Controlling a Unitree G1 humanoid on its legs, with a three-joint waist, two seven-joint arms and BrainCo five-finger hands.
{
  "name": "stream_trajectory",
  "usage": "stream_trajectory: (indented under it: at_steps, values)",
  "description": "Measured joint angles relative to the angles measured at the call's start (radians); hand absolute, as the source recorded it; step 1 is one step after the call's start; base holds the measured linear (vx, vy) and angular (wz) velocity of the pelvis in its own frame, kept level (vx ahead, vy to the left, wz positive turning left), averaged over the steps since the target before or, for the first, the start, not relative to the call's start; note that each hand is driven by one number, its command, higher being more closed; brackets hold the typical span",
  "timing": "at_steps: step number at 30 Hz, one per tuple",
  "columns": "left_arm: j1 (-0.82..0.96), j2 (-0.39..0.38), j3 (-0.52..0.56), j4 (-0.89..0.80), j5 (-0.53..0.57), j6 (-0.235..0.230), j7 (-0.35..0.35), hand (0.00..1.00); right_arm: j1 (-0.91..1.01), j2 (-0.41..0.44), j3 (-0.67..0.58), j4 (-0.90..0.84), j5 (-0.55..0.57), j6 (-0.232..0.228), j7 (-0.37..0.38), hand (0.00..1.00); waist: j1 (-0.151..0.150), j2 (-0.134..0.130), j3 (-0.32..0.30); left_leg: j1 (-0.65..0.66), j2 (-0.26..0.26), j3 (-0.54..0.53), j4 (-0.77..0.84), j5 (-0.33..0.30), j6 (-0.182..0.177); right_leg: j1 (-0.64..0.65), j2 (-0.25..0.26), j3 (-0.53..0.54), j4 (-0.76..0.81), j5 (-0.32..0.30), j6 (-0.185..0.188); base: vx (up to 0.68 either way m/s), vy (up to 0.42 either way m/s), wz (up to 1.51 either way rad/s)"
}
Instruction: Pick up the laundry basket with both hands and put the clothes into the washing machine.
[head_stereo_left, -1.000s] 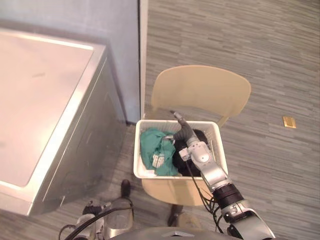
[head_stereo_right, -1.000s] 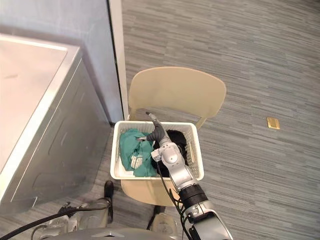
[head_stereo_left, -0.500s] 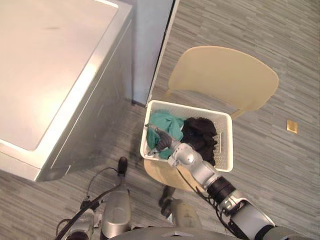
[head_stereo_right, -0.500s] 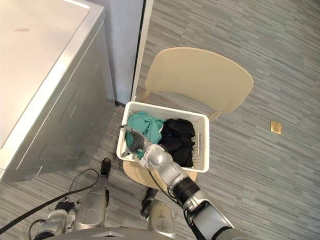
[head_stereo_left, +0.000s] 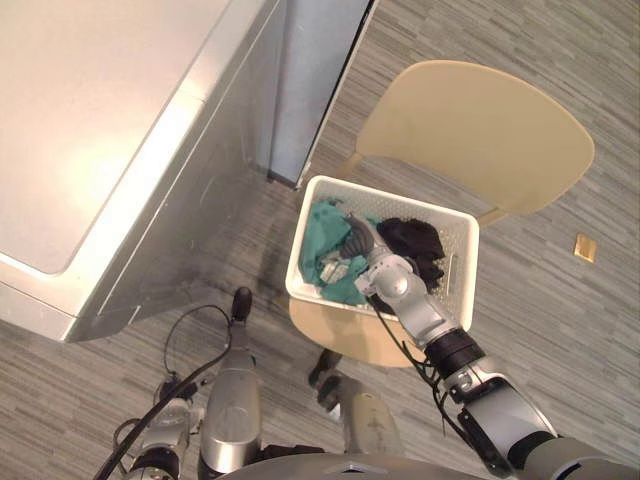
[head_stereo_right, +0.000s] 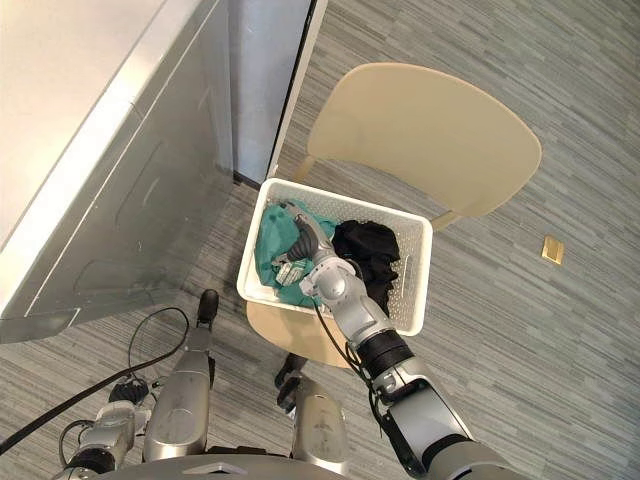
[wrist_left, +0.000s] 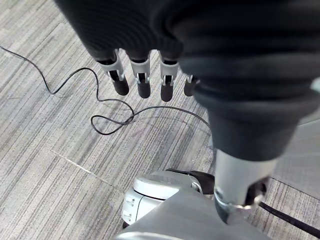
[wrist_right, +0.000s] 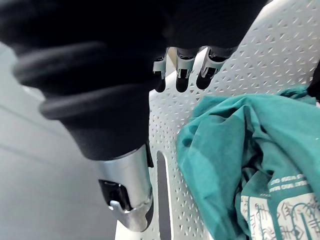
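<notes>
Beside the big silver-grey metal washing machine (head_stereo_left: 110, 130), a beige plastic chair (head_stereo_left: 470, 130) carries on its seat the white perforated laundry basket (head_stereo_left: 459, 265). A crumpled teal garment (head_stereo_left: 325, 235) lies at its machine-side wall, next to a black garment (head_stereo_left: 415, 240). The right hand (head_stereo_right: 305, 238) is over the teal garment, fingers straight, gripping nothing; the left hand (wrist_left: 142, 70) hangs above the floor, fingers relaxed.

Basket (head_stereo_left: 461, 266) sits on the chair (head_stereo_left: 480, 130) seat, before the chair back. Washing machine (head_stereo_left: 100, 130) stands left of the chair, near. In basket: left garment (head_stereo_left: 323, 238) against left wall, right garment (head_stereo_left: 415, 240) beside it. Right hand (head_stereo_left: 358, 240) between them, over left garment.
</notes>
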Motion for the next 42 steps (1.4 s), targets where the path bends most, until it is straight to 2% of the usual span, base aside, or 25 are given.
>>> stream_trajectory:
  at_steps: [5, 9, 17, 22, 26, 31, 34, 42]
  values:
    - [0.0, 0.004, -0.006, 0.0, 0.0, 0.0, 0.009, 0.0, 0.031, 0.0, -0.033, -0.001, 0.0, 0.0, -0.004, 0.0, -0.001, -0.004, 0.003, -0.002, 0.003, 0.003, 0.0, -0.002, 0.0, -0.008, 0.001, 0.004, 0.006, -0.003, 0.002, 0.01, -0.055, -0.03]
    - [-0.009, 0.01, -0.006, -0.013, 0.0, 0.0, 0.014, 0.0, 0.042, 0.0, -0.033, 0.003, -0.001, 0.0, -0.003, 0.0, -0.001, -0.01, 0.033, -0.006, 0.008, 0.004, -0.001, -0.002, 0.0, -0.022, 0.002, 0.008, 0.021, -0.012, -0.004, -0.01, -0.058, -0.04]
    - [-0.015, 0.022, -0.036, -0.038, -0.04, -0.004, 0.019, 0.0, -0.036, -0.002, -0.048, 0.174, -0.001, 0.01, -0.009, 0.0, 0.0, -0.009, 0.035, -0.062, 0.015, -0.01, 0.002, 0.016, -0.004, -0.076, 0.008, -0.003, 0.041, -0.015, -0.006, 0.0, -0.066, 0.02]
    - [-0.032, 0.024, -0.046, -0.038, -0.07, -0.013, 0.04, 0.0, -0.131, -0.002, -0.076, 0.268, 0.0, 0.028, -0.051, 0.0, 0.003, -0.005, 0.037, -0.117, 0.015, -0.033, 0.006, 0.02, -0.009, -0.119, 0.008, -0.023, 0.048, -0.017, -0.008, -0.01, -0.061, 0.09]
    - [-0.053, 0.019, -0.046, -0.037, -0.089, -0.014, 0.055, 0.0, -0.197, -0.001, -0.076, 0.318, 0.002, 0.048, -0.078, 0.0, 0.02, 0.001, 0.053, -0.148, 0.014, -0.053, 0.015, 0.025, -0.006, -0.139, 0.009, -0.033, 0.049, -0.018, -0.01, 0.0, -0.06, 0.07]
    - [-0.074, 0.008, -0.045, -0.037, -0.11, -0.019, 0.066, 0.0, -0.244, 0.002, -0.078, 0.35, 0.003, 0.05, -0.103, 0.0, 0.022, 0.006, 0.059, -0.198, 0.015, -0.077, 0.021, 0.028, -0.008, -0.172, 0.014, -0.055, 0.048, -0.019, -0.012, 0.0, -0.066, 0.07]
    - [-0.082, 0.005, -0.045, -0.037, -0.12, -0.02, 0.083, 0.0, -0.251, 0.014, -0.102, 0.358, 0.005, 0.068, -0.122, 0.0, 0.027, 0.007, 0.059, -0.212, 0.015, -0.088, 0.021, 0.03, -0.011, -0.173, 0.018, -0.069, 0.043, -0.021, -0.012, 0.02, -0.073, 0.13]
    - [-0.106, 0.005, -0.045, -0.038, -0.155, -0.021, 0.089, 0.0, -0.257, 0.05, -0.112, 0.393, 0.012, 0.07, -0.158, 0.0, 0.024, 0.007, 0.06, -0.24, 0.017, -0.126, 0.021, 0.033, -0.019, -0.176, 0.027, -0.108, 0.043, -0.036, -0.019, 0.01, -0.068, 0.12]
